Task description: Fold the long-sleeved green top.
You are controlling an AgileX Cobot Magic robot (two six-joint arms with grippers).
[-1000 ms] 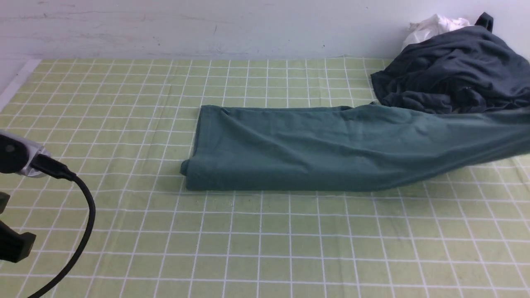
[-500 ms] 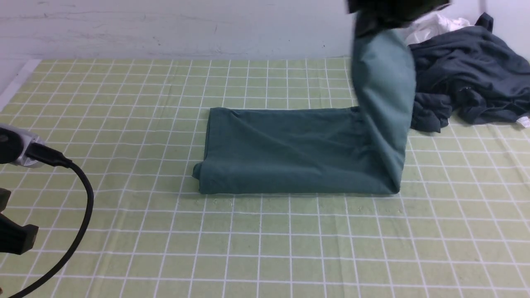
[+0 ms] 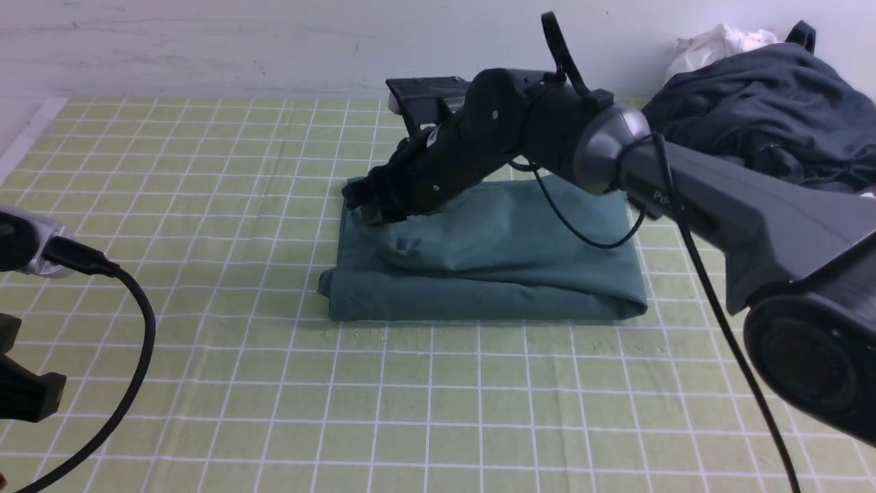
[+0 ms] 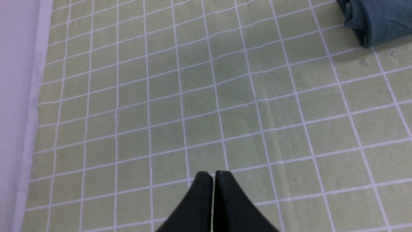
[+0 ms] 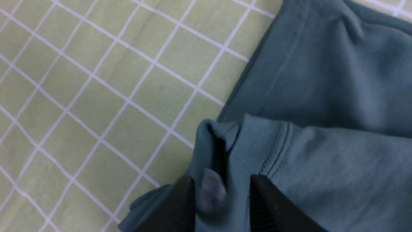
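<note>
The green long-sleeved top (image 3: 506, 260) lies folded in a thick rectangle at the table's middle. Its near left corner shows in the left wrist view (image 4: 376, 19). My right gripper (image 3: 369, 209) is low over the top's far left corner. In the right wrist view (image 5: 222, 190) its jaws stand apart, with the ribbed neck edge (image 5: 257, 141) and a pale label (image 5: 210, 190) bunched loosely between them. My left gripper (image 4: 213, 175) is shut and empty, over bare tablecloth well left of the top.
A dark charcoal-grey garment (image 3: 759, 116) is heaped at the back right with a white cloth (image 3: 712, 41) behind it. A green checked tablecloth (image 3: 205, 205) covers the table. My left arm and its cable (image 3: 137, 342) sit at the near left edge.
My right gripper lifted the top's right end and carried it over to the left onto the rest. The top is now about half as long. The left arm stayed put.
</note>
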